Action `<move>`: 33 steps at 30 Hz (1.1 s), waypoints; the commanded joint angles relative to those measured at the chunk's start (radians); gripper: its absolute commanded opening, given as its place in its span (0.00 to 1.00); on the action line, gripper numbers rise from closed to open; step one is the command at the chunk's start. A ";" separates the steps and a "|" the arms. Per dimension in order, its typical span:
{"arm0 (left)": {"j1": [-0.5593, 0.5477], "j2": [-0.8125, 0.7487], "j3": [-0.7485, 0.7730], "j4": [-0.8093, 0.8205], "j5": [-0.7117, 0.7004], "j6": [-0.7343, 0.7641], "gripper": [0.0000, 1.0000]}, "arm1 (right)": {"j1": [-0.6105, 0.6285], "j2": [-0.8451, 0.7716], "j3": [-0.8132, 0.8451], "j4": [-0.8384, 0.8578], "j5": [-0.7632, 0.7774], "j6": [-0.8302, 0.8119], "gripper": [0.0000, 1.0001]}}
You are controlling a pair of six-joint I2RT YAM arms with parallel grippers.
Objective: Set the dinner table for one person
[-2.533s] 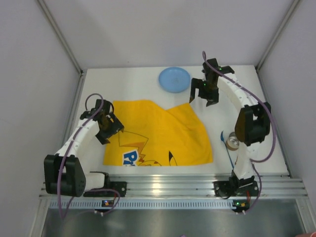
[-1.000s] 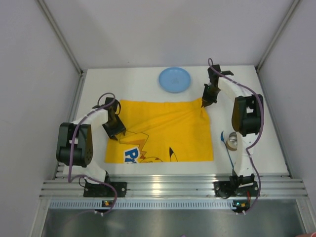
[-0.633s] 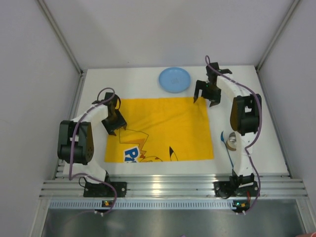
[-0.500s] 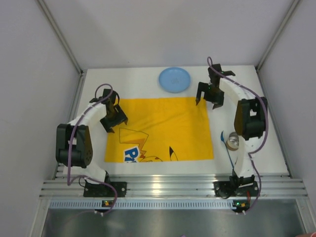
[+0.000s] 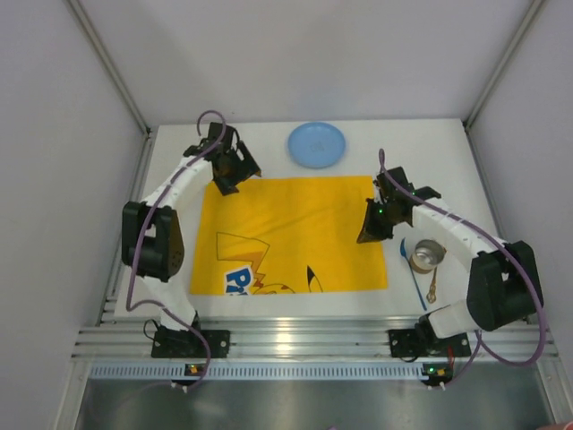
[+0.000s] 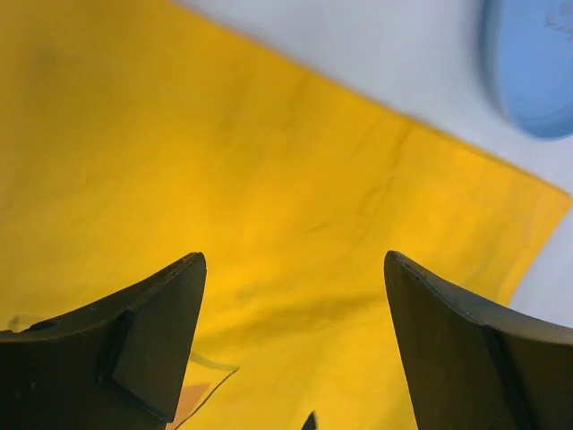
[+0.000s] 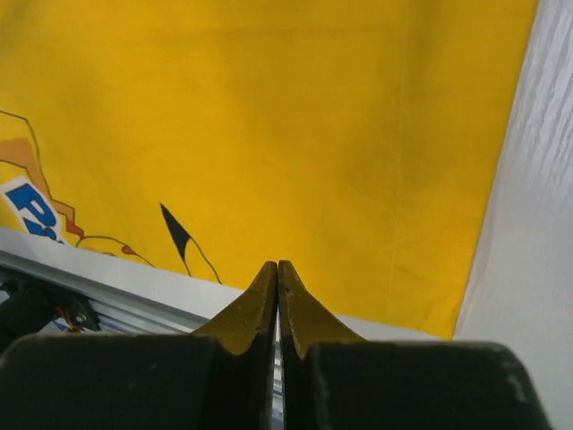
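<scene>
The left gripper (image 5: 230,170) hovers over the far left corner of the yellow cloth (image 5: 295,228). Its jaws are wide apart with nothing between them, so the cloth lies there by itself.

The cloth has a cartoon picture on it. It lies flat and smooth in the middle of the dinner table (image 5: 430,170), the big white top that goes from grey wall to grey wall under everything. I think the cloth is meant as a mat for the dishes.

Behind the cloth, a little apart from its far edge, a blue plate (image 5: 316,144) sits on the bare white table. It probably has to go onto the cloth.

The right gripper (image 5: 369,229) is over the right edge of the cloth. Its jaws are squeezed tight, tip to tip, and no cloth is caught in them.

Further right, a shiny metal cup (image 5: 430,253) stands on the bare table, near the cloth's right edge. A thin blue-handled utensil (image 5: 412,273) lies just beside the cup, and a small gold utensil (image 5: 431,288) lies close by. They are too small to tell if they are spoons or forks. They sit near the right arm, so I think that arm can reach them easily.
</scene>
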 commanded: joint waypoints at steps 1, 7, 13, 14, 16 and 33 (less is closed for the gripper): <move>-0.053 0.145 0.196 0.151 0.103 -0.046 0.86 | 0.012 -0.033 -0.046 0.064 -0.077 0.038 0.00; -0.112 0.432 0.507 0.265 0.142 -0.149 0.86 | 0.014 -0.163 -0.064 -0.018 -0.034 -0.022 0.00; -0.142 0.651 0.689 0.289 0.134 -0.235 0.85 | 0.009 -0.254 -0.086 -0.091 0.024 -0.054 0.00; -0.145 0.689 0.705 0.290 0.131 -0.244 0.85 | 0.006 -0.258 -0.080 -0.116 0.036 -0.070 0.00; -0.149 0.723 0.751 0.286 0.120 -0.249 0.84 | 0.001 -0.263 -0.058 -0.139 0.064 -0.080 0.00; -0.136 0.874 0.885 0.317 0.120 -0.298 0.00 | -0.009 -0.185 -0.005 -0.173 0.134 -0.130 0.00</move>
